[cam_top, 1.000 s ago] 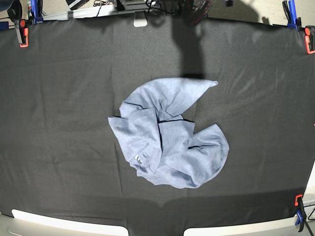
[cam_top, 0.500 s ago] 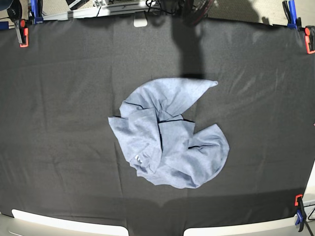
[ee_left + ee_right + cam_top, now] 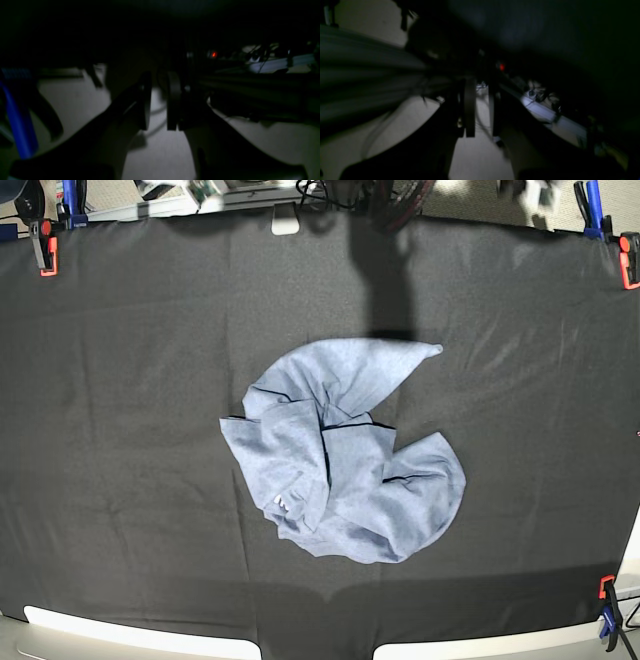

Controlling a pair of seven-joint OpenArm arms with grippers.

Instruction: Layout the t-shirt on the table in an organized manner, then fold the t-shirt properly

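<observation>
At table (image 3: 120,380) centre, t-shirt (image 3: 345,465) lies crumpled, sleeve toward 1 o'clock; I must spread it. Left gripper (image 3: 159,101) and right gripper (image 3: 482,110): narrowly parted, holding nothing.

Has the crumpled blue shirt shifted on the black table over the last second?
No. The t-shirt lies in the same crumpled heap on the table, its pointed tip just as far from the red clamp in the base view.

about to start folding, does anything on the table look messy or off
Yes: the t-shirt lies crumpled in a heap mid-table, folded over itself with one corner poking toward the far edge. Nothing looks damaged.
</observation>
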